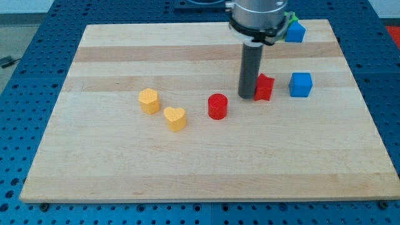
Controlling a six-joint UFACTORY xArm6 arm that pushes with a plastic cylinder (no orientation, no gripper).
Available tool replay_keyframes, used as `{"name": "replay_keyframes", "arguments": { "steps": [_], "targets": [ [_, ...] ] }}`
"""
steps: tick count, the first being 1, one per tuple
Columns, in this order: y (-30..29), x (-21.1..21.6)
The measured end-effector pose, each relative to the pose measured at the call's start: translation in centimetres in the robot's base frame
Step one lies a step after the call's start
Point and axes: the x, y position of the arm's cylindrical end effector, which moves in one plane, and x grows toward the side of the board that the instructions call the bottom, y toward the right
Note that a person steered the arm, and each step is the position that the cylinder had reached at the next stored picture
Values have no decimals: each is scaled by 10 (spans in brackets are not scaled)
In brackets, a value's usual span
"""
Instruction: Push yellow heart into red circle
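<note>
1. Rod first: no jaws on this rig, so nothing is grasped. My tip (247, 96) sits on the pale wooden board (125, 169), just at the view's left of a red block (265, 87) (shape unclear, partly hidden by the rod); whether they touch I cannot tell.
2. Far view's left: a yellow hexagon-like block (149, 100), standing alone.
3. Just beside it, toward the view's lower right: the yellow heart block (176, 118), close to the hexagon with a small gap showing.
4. Next rightward: the red circle block (217, 106), a short cylinder, apart from the heart with bare board between them.
5. My tip stands to the view's upper right of the red circle, on the side away from the heart.
6. Further right: a blue cube (300, 84), near the red block.
7. View's top right: another blue block (295, 31) with a green piece (289, 28) partly hidden behind the arm.
</note>
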Motion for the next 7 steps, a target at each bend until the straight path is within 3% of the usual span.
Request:
{"name": "replay_keyframes", "arguments": {
  "steps": [2,4,5,6,7],
  "targets": [
    [17,-2],
    [13,85],
    [-40,104],
    [-124,104],
    [-173,103]
  ]
}}
